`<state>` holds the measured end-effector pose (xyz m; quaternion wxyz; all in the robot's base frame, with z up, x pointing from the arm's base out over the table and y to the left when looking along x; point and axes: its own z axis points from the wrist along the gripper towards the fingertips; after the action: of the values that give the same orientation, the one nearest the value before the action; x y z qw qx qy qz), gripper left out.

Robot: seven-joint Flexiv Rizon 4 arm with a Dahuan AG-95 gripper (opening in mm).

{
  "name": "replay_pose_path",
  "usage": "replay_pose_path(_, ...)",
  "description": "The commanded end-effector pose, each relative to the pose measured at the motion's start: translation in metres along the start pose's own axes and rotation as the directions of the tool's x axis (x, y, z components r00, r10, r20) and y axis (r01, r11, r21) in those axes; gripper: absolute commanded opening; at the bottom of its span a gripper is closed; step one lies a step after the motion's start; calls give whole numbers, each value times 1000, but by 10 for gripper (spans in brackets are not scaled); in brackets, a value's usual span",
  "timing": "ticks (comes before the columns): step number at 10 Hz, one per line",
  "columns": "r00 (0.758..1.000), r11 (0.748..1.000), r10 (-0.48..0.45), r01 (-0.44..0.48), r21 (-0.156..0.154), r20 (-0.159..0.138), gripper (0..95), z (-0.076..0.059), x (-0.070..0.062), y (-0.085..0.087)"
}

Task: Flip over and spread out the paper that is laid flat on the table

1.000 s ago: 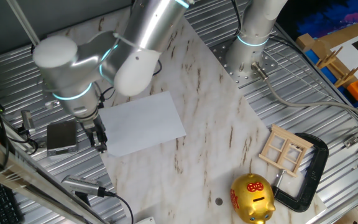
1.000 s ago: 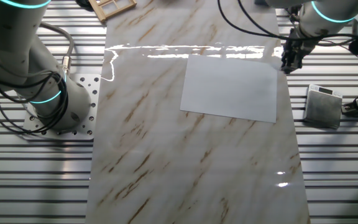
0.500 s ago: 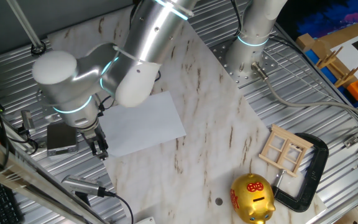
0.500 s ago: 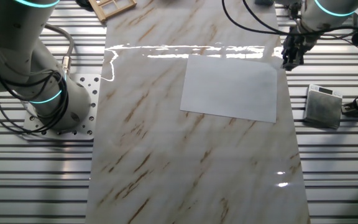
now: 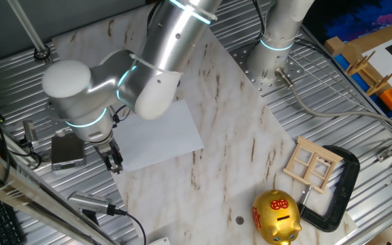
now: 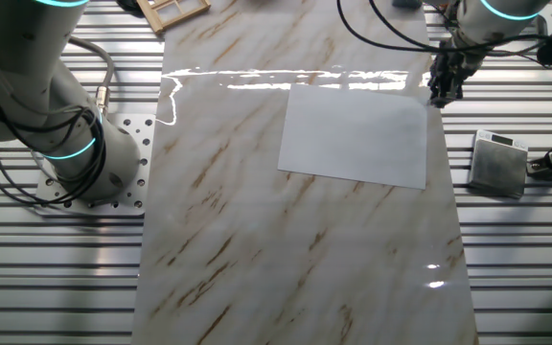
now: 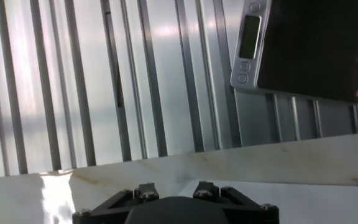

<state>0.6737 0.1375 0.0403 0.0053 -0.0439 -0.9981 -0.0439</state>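
White rectangular paper flat on streaked marble table.

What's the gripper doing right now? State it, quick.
Gripper: at the corner of the paper, holding nothing that shows; open or closed cannot be told.

Ribbed silver metal surface, long slats running near to far, fills most of the frame. Small grey square box with a display and round buttons, far right. White marble-look table, a brown-streaked edge band across the near part. Thin white paper, near right. Black gripper housing, near centre; fingertips unseen.
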Motion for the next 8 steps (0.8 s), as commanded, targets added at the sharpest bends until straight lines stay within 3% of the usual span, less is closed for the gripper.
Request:
replay_pose_path(1,1000,1000,-10,11,3,-3,190,5,-2,0)
replay_pose_path(8,999,999,-37,38,21,-8,190,16,-4,6)
